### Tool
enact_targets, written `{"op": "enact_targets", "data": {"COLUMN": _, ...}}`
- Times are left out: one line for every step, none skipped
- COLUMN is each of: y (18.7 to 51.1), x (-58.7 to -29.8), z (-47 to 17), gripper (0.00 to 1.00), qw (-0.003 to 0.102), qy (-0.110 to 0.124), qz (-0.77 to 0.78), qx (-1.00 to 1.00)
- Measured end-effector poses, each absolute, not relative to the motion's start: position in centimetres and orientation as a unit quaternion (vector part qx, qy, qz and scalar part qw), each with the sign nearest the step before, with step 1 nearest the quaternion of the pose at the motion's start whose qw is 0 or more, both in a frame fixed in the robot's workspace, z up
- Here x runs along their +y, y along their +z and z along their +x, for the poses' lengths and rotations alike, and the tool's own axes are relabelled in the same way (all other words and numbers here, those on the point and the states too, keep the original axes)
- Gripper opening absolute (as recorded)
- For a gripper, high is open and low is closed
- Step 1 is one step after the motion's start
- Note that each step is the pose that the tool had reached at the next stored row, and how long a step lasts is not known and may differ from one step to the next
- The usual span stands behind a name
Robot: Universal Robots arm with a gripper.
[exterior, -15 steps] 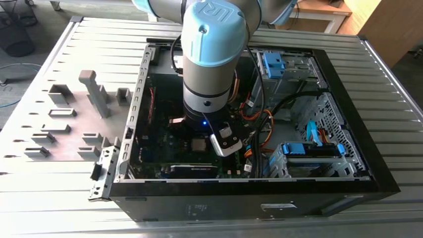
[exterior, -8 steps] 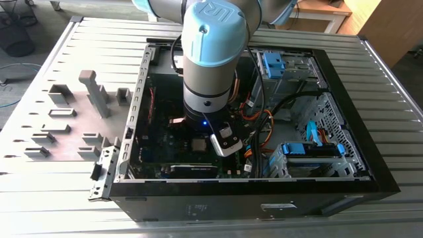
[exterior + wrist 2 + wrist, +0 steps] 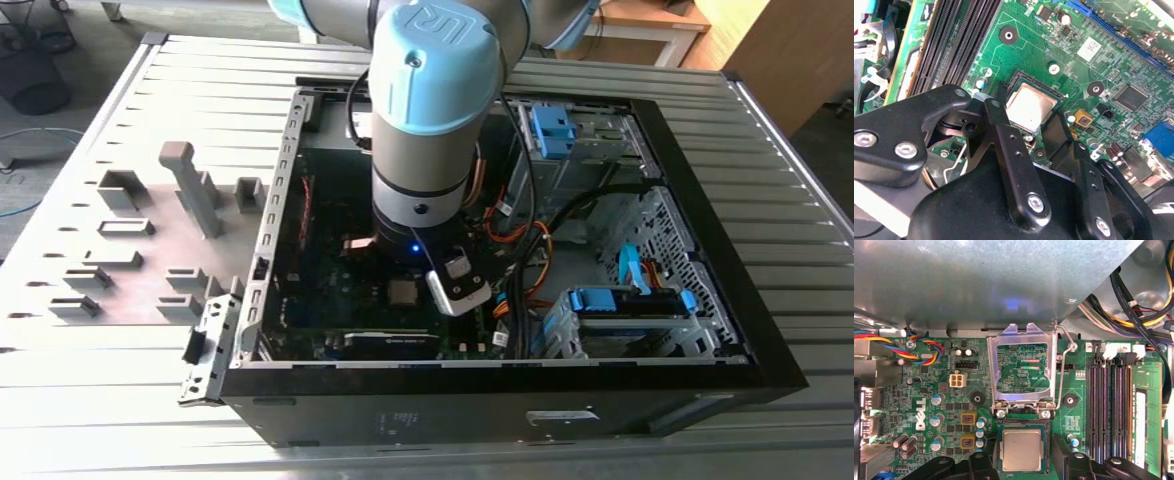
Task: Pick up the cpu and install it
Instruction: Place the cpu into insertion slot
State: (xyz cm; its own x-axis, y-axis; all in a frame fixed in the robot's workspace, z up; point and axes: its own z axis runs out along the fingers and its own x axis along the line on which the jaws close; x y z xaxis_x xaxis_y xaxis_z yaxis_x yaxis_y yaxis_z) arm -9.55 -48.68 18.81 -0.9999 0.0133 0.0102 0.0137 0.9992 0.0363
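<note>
The cpu [image 3: 1022, 450] [image 3: 1031, 106], a small square chip with a silvery-grey top, lies flat in its socket on the green motherboard [image 3: 929, 390]. My gripper [image 3: 1024, 462] [image 3: 1026, 120] hangs just above it, open, with one black finger [image 3: 985, 466] [image 3: 999, 130] on each side of the socket, outside its edges. The fingers do not touch the chip. The metal socket frame [image 3: 1021, 335] stands flipped up beside the socket, its wire lever [image 3: 1059, 365] raised. In the exterior view the arm [image 3: 424, 150] reaches down into the open computer case [image 3: 721, 330].
Black memory slots [image 3: 1109, 410] [image 3: 954, 40] run along one side of the socket. Bundled cables [image 3: 1134, 305] and coloured wires [image 3: 919, 347] lie near the case wall. Grey holder blocks [image 3: 187, 190] stand on a plate at the exterior view's left, outside the case.
</note>
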Motion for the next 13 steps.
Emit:
{"op": "enact_targets", "data": {"y": 18.81, "x": -48.68, "z": -9.53, "gripper": 0.55, "qw": 0.005, "qy": -0.018, "qz": -0.007, "qx": -1.000}}
{"op": "enact_targets", "data": {"y": 18.81, "x": -48.68, "z": -9.51, "gripper": 0.55, "qw": 0.005, "qy": -0.018, "qz": -0.007, "qx": -1.000}}
{"op": "enact_targets", "data": {"y": 18.81, "x": -48.68, "z": -9.49, "gripper": 0.55, "qw": 0.005, "qy": -0.018, "qz": -0.007, "qx": -1.000}}
{"op": "enact_targets", "data": {"y": 18.81, "x": -48.68, "z": -9.48, "gripper": 0.55, "qw": 0.005, "qy": -0.018, "qz": -0.007, "qx": -1.000}}
{"op": "enact_targets", "data": {"y": 18.81, "x": -48.68, "z": -9.48, "gripper": 0.55, "qw": 0.005, "qy": -0.018, "qz": -0.007, "qx": -1.000}}
{"op": "enact_targets", "data": {"y": 18.81, "x": -48.68, "z": -9.48, "gripper": 0.55, "qw": 0.005, "qy": -0.018, "qz": -0.007, "qx": -1.000}}
{"op": "enact_targets", "data": {"y": 18.81, "x": -48.68, "z": -9.48, "gripper": 0.55, "qw": 0.005, "qy": -0.018, "qz": -0.007, "qx": -1.000}}
{"op": "enact_targets", "data": {"y": 18.81, "x": -48.68, "z": -9.48, "gripper": 0.55, "qw": 0.005, "qy": -0.018, "qz": -0.007, "qx": -1.000}}
{"op": "enact_targets", "data": {"y": 18.81, "x": -48.68, "z": -9.48, "gripper": 0.55, "qw": 0.005, "qy": -0.018, "qz": -0.007, "qx": -1.000}}
{"op": "enact_targets", "data": {"y": 18.81, "x": -48.68, "z": -9.47, "gripper": 0.55, "qw": 0.005, "qy": -0.018, "qz": -0.007, "qx": -1.000}}
{"op": "enact_targets", "data": {"y": 18.81, "x": -48.68, "z": -9.47, "gripper": 0.55, "qw": 0.005, "qy": -0.018, "qz": -0.007, "qx": -1.000}}
{"op": "enact_targets", "data": {"y": 18.81, "x": -48.68, "z": -9.47, "gripper": 0.55, "qw": 0.005, "qy": -0.018, "qz": -0.007, "qx": -1.000}}
{"op": "enact_targets", "data": {"y": 18.81, "x": -48.68, "z": -9.47, "gripper": 0.55, "qw": 0.005, "qy": -0.018, "qz": -0.007, "qx": -1.000}}
